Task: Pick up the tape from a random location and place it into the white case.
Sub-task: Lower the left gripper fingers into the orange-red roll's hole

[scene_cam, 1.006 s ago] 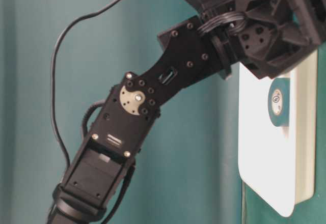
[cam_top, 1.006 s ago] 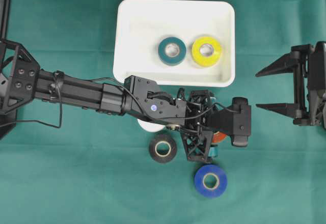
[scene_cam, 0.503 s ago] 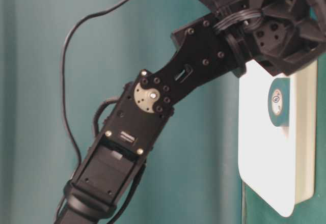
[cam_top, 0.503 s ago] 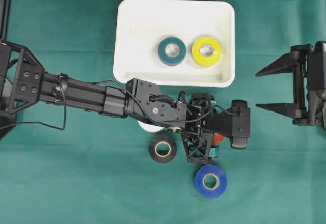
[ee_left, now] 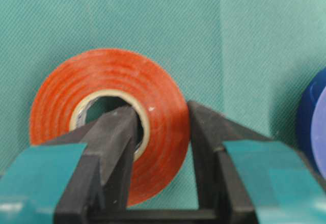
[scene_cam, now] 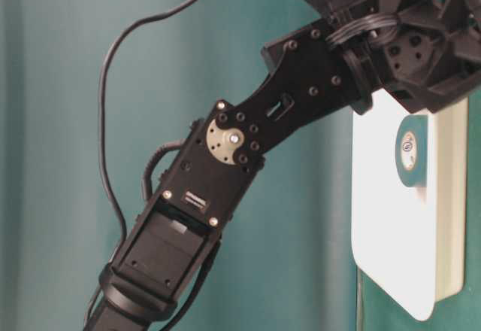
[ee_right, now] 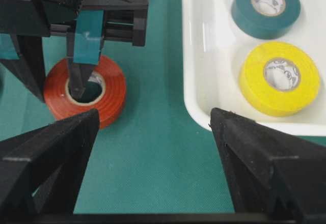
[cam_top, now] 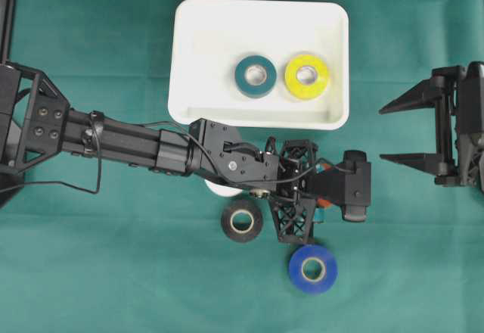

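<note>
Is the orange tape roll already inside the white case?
No, the orange tape roll lies on the green cloth beside the white case.

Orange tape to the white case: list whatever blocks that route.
Nothing visible blocks it. The left gripper is shut on the orange tape, with one finger in its core, and only bare green cloth lies between it and the white case. The case's raised rim must be cleared.
</note>
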Tool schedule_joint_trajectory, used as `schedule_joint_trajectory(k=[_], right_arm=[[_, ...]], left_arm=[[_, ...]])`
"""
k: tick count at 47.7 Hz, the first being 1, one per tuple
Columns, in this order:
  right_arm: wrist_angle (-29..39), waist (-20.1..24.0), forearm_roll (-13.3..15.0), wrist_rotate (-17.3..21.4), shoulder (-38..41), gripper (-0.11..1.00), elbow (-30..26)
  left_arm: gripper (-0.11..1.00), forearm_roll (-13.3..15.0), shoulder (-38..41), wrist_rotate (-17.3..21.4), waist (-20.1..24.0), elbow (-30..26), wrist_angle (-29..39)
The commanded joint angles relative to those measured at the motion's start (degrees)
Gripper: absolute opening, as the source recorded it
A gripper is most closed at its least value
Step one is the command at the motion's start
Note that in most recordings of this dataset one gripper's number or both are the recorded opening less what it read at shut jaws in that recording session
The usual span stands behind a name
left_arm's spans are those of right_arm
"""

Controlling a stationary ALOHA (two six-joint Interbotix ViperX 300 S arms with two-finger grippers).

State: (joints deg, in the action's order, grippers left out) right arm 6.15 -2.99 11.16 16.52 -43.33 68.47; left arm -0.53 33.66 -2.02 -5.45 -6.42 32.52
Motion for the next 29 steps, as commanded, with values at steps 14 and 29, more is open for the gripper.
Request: schedule_joint_trajectory(k=[14,29], right_arm=[[-0.79,-0.09,0.00,-0.09,0.09,0.86,-1.41],[-0.79,-0.09,0.00,-0.09,0.09,0.86,-1.41]], left_arm=[[0.25,-0.09,-0.97,-0.09,-0.35,-0.62,0.53],[0.25,-0.09,-3.34,-0.09,-0.79,-0.70,2.29]])
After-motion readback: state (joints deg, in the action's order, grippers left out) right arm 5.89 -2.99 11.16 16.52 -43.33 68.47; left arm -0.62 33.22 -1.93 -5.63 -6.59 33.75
